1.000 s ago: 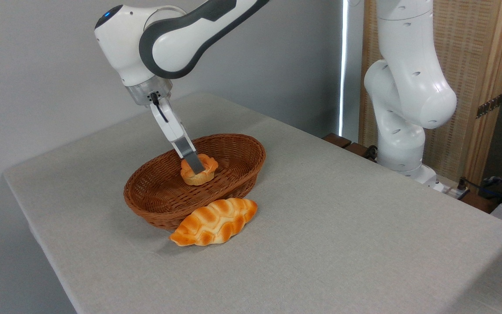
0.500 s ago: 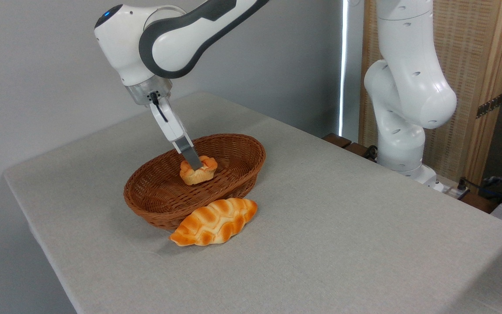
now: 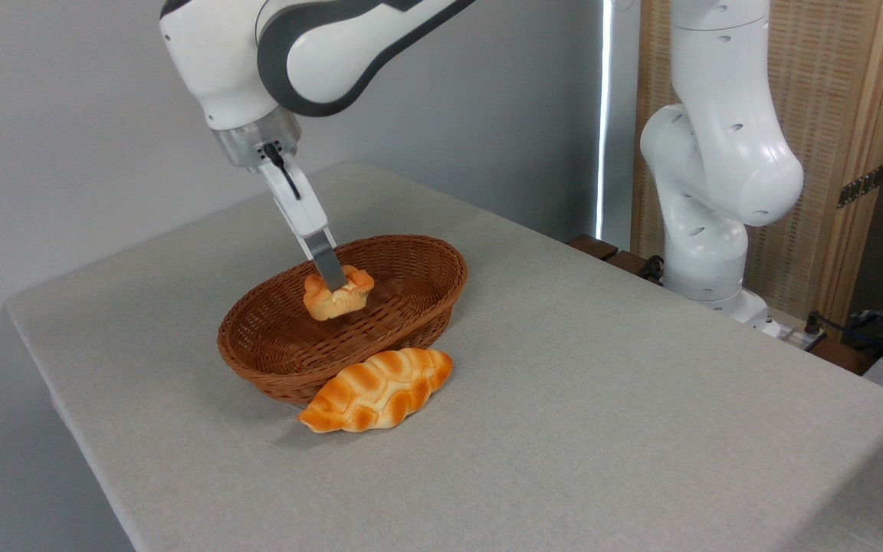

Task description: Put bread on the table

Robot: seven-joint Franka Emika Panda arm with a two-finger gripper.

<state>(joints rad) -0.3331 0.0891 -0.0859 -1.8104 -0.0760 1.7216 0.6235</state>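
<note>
The bread [image 3: 332,299], a small round bun with a crinkled golden top, hangs tilted and squeezed just above the floor of the brown wicker basket [image 3: 403,322]. My gripper [image 3: 334,282] is shut on the bread from above, its grey finger pressed into the bun's top; the second finger is hidden behind the first. The table [image 3: 602,399] is covered in light grey-beige cloth and carries the basket near its middle left.
A longer orange-and-cream ridged loaf [image 3: 376,389] lies on the cloth touching the basket's front rim. The arm's white base [image 3: 706,253] stands at the table's far right edge. A wooden screen [image 3: 848,115] is behind it.
The gripper has risen and shifted slightly left with the bun held in it, lifting the bun off the basket floor.
</note>
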